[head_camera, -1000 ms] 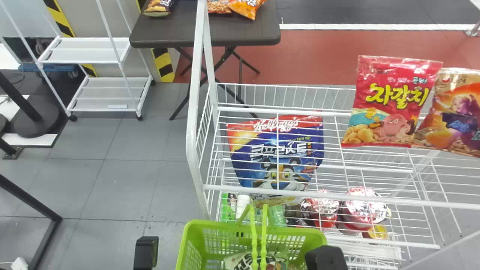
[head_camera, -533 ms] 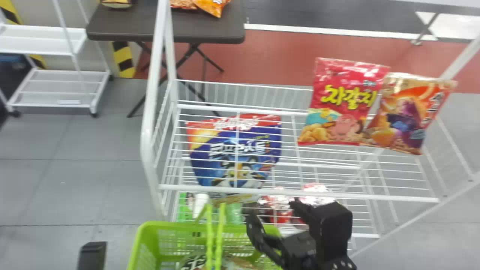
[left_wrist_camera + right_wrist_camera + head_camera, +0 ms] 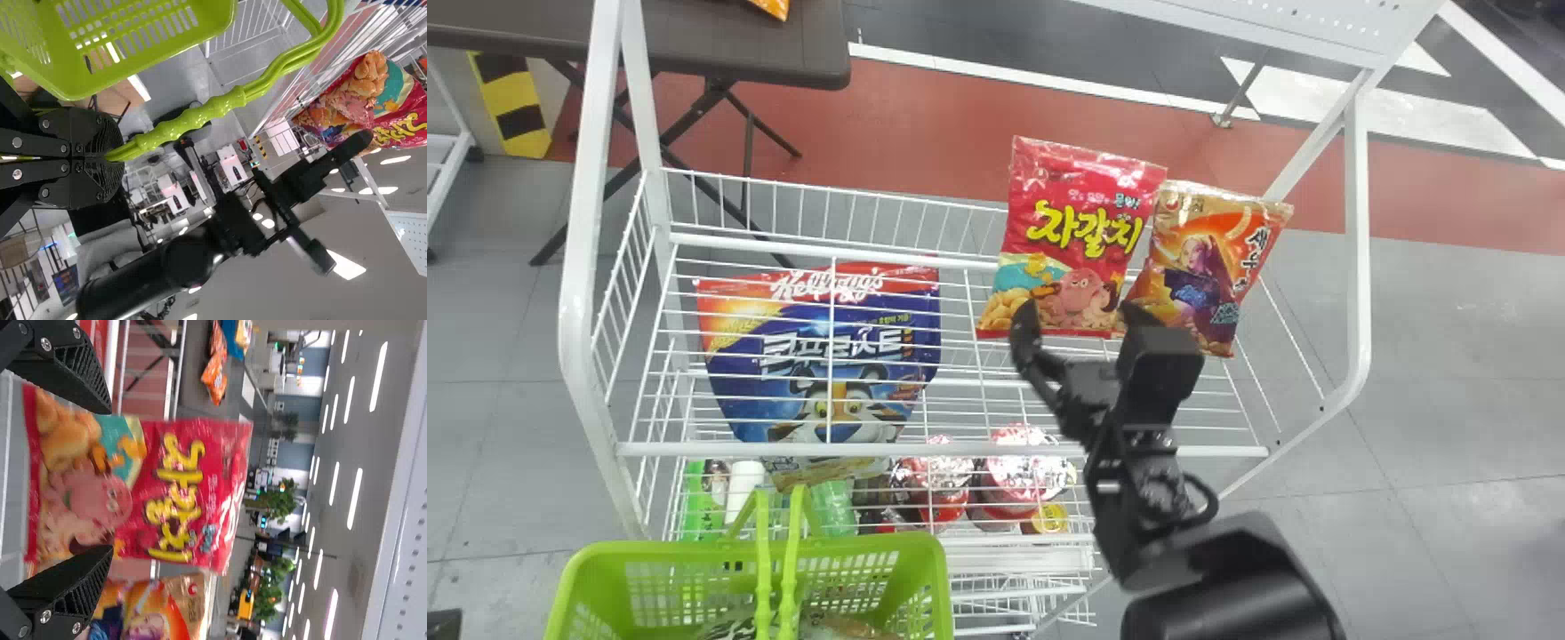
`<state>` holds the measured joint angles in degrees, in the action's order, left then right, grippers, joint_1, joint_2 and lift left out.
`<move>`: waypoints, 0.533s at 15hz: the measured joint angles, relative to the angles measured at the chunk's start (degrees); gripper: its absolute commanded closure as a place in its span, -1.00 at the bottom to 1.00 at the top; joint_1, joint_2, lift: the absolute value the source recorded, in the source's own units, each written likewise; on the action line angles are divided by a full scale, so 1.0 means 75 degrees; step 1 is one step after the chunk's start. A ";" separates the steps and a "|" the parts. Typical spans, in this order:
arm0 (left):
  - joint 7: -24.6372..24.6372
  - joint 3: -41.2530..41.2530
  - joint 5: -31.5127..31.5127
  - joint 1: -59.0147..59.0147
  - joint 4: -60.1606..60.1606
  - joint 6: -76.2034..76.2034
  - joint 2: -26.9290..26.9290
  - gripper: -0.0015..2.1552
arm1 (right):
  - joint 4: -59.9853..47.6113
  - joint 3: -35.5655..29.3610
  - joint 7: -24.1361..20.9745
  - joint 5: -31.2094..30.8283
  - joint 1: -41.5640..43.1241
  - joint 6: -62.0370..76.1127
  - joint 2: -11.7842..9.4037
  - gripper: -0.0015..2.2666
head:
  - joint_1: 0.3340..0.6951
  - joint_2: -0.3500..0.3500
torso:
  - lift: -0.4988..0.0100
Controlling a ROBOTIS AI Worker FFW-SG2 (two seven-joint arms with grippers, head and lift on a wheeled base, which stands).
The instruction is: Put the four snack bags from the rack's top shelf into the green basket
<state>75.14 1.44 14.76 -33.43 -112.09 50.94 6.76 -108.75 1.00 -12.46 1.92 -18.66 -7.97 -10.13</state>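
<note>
On the rack's top shelf (image 3: pixel 943 451) stand a red snack bag (image 3: pixel 1080 222) and, to its right, an orange-gold snack bag (image 3: pixel 1209 258). My right gripper (image 3: pixel 1080 318) is open in front of the red bag's lower part. In the right wrist view, the fingers of the right gripper (image 3: pixel 107 480) are spread before the red bag (image 3: pixel 173 493), beside the orange-gold one (image 3: pixel 153 613). The green basket (image 3: pixel 934 578) holds partly visible packages. In the left wrist view, my left gripper (image 3: pixel 117 159) is shut on the basket's handle (image 3: pixel 200 120).
A blue cereal bag (image 3: pixel 827 356) lies behind the wires at the rack's left, with cups (image 3: pixel 1023 471) lower down. White rack posts (image 3: pixel 1358 240) rise at both sides. A dark table (image 3: pixel 783 44) stands behind the rack.
The head view has swung right, so rack and basket appear farther left. My right gripper has moved from beside the basket up to the front of the snack bags.
</note>
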 measured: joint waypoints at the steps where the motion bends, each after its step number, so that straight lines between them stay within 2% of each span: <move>1: -0.0002 -0.0002 0.0000 -0.0003 -0.0002 0.0000 0.0000 0.97 | 0.0242 -0.0145 0.0128 0.0000 0.0295 -0.0045 0.0002 -0.92 | 1.00 -1.00 | 0.96; 3: 0.0005 -0.0005 0.0000 -0.0002 -0.0002 0.0000 0.0001 0.97 | 0.0779 -0.0374 0.0676 0.0076 0.0912 -0.0156 0.0003 -0.92 | 1.00 -1.00 | 0.96; 4: 0.0006 -0.0004 -0.0005 0.0000 0.0000 -0.0002 0.0006 0.97 | 0.1073 -0.0432 0.0950 0.0105 0.1200 -0.0187 0.0003 -0.84 | 1.00 -1.00 | 0.96; 6: -0.0023 0.0013 -0.0028 0.0004 0.0012 -0.0006 0.0013 0.97 | 0.1536 -0.0454 0.1445 0.0189 0.1634 -0.0392 0.0005 -0.09 | 1.00 -1.00 | 0.96; 7: -0.0033 0.0022 -0.0038 0.0004 0.0014 -0.0005 0.0013 0.97 | 0.1655 -0.0452 0.1690 0.0279 0.1747 -0.0521 0.0009 0.55 | 1.00 -1.00 | 0.96; 8: -0.0039 0.0028 -0.0043 0.0004 0.0015 -0.0003 0.0013 0.97 | 0.1726 -0.0437 0.1816 0.0357 0.1813 -0.0680 0.0017 0.87 | 1.00 -1.00 | 0.96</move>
<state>74.85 1.66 14.44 -33.40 -111.97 50.91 6.86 -95.81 -2.28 1.16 4.60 -5.07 -13.07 -10.00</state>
